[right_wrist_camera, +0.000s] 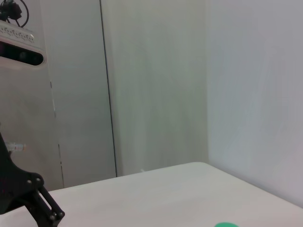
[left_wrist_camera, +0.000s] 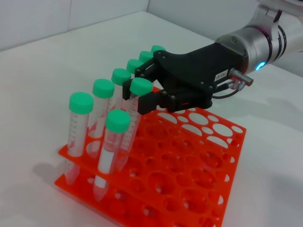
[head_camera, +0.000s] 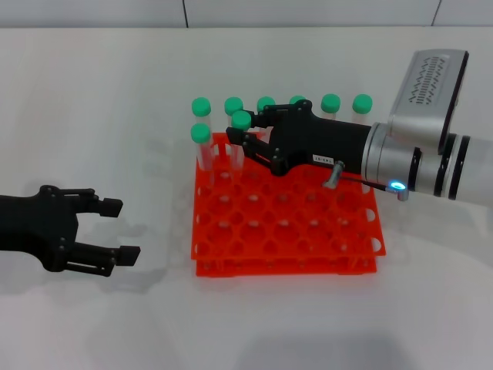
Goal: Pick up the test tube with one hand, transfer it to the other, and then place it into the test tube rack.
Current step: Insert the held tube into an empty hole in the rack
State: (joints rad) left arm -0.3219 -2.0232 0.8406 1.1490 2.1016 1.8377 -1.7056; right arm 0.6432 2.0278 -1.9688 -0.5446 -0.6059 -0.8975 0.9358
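The test tube (head_camera: pixel 240 139) stands nearly upright between the fingers of the right gripper (head_camera: pixel 240 141), clamped just below its green cap, lower end inside a hole of the orange-red test tube rack (head_camera: pixel 285 223) near the rack's far left corner. Seven other capped tubes (left_wrist_camera: pixel 79 124) occupy the rack's far row and left edge. The left gripper (head_camera: pixel 122 230) hangs apart above the white tabletop (head_camera: pixel 92 116), jaws spread, holding nothing.
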